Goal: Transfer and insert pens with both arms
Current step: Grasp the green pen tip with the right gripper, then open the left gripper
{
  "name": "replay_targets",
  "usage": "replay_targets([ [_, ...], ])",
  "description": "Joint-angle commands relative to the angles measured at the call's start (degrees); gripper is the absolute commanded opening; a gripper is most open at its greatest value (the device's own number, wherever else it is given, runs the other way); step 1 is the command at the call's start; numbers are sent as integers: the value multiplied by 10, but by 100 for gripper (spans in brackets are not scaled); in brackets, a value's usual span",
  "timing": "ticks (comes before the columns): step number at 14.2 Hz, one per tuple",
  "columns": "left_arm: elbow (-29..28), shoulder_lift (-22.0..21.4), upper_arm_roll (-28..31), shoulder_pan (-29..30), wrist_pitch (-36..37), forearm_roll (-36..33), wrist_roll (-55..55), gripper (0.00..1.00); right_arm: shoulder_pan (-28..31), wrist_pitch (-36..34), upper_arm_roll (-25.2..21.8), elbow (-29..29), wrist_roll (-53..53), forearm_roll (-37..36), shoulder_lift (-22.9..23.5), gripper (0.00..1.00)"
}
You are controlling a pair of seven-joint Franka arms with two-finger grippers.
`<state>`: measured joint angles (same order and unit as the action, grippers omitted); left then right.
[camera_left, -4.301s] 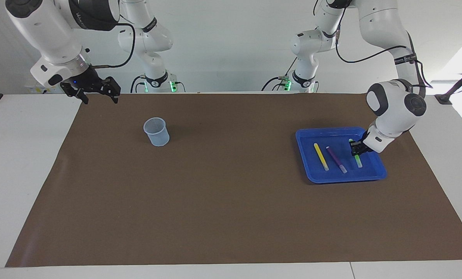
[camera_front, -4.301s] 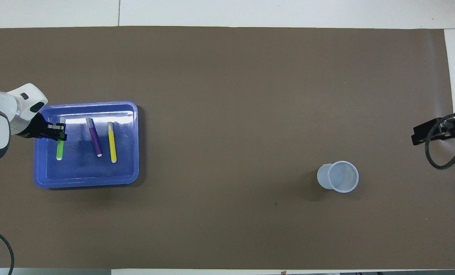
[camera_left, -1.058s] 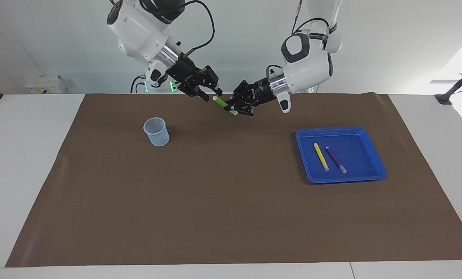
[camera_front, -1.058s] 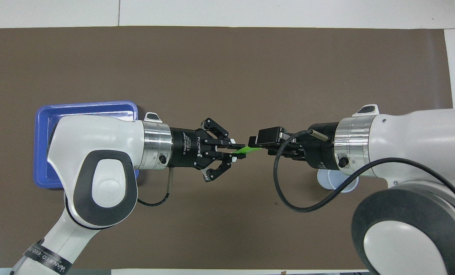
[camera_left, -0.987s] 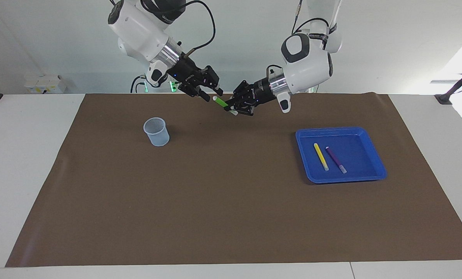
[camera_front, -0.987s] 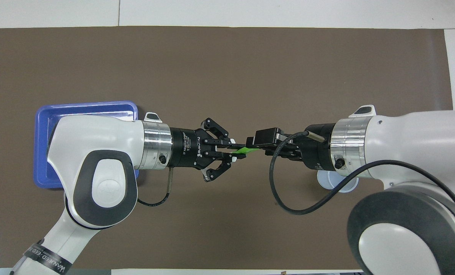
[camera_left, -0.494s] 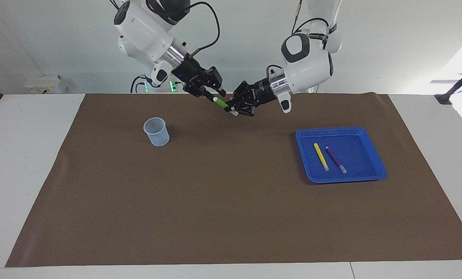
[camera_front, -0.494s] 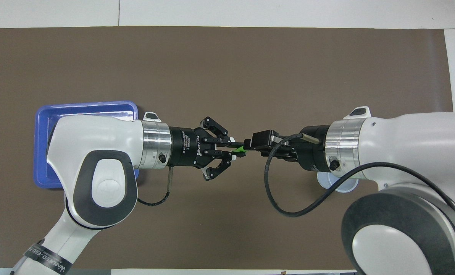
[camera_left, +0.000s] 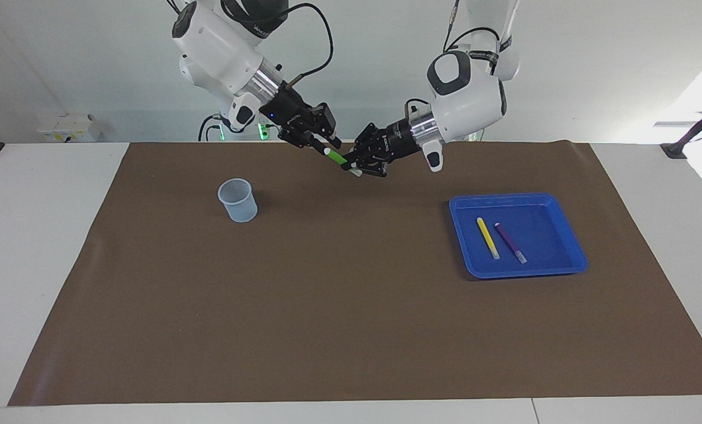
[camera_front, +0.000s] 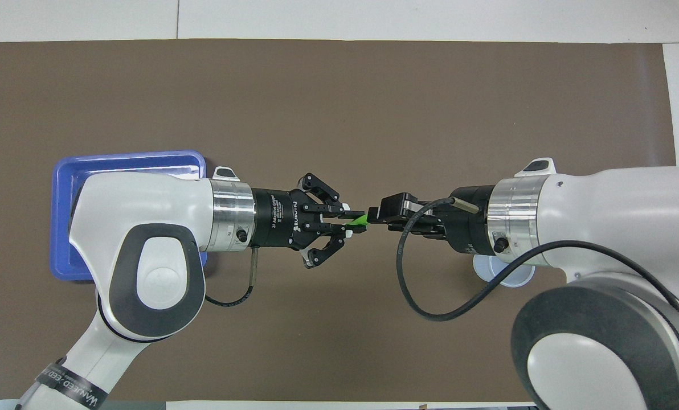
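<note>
Above the brown mat's middle, the green pen (camera_left: 338, 157) (camera_front: 360, 220) hangs tilted between both grippers. My left gripper (camera_left: 352, 164) (camera_front: 353, 221) is shut on its lower part, the whitish end poking out below. My right gripper (camera_left: 326, 146) (camera_front: 375, 215) is still partly open around the pen's upper end. The yellow pen (camera_left: 487, 237) and the purple pen (camera_left: 510, 242) lie side by side in the blue tray (camera_left: 519, 272) toward the left arm's end. In the overhead view my left arm hides both of them.
A translucent cup (camera_left: 238, 200) (camera_front: 502, 275) stands upright on the mat toward the right arm's end, half hidden under my right arm in the overhead view. The blue tray (camera_front: 66, 171) shows partly beside my left arm.
My left gripper lifted the green pen from the tray to the mat's middle. Over the last second my right gripper slid onto the pen's free end.
</note>
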<state>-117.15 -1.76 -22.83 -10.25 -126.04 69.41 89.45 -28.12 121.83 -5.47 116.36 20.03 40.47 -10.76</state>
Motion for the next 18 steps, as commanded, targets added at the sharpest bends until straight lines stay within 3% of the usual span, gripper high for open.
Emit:
replay_targets([
  [1,-19,-21,7,-10,-14,14,7,0,4,25,1,8,0,-23,-4,43],
  [10,-18,-22,6,-13,-26,14,16,0,-2,39,1,8,4,-24,-1,41],
  [11,-18,-22,7,-13,-26,14,17,0,-2,39,1,8,4,-24,-1,38],
  [12,-18,-23,6,-13,-26,14,19,0,-2,39,1,8,3,-25,-1,28],
  [13,-18,-24,7,-13,-26,14,19,0,-2,38,1,8,3,-25,-1,4],
  [14,-18,-24,7,-13,-26,14,19,0,-2,35,1,8,3,-25,-1,0],
  [18,-18,-24,7,-13,-31,14,25,0,5,24,1,4,2,-25,-1,0],
])
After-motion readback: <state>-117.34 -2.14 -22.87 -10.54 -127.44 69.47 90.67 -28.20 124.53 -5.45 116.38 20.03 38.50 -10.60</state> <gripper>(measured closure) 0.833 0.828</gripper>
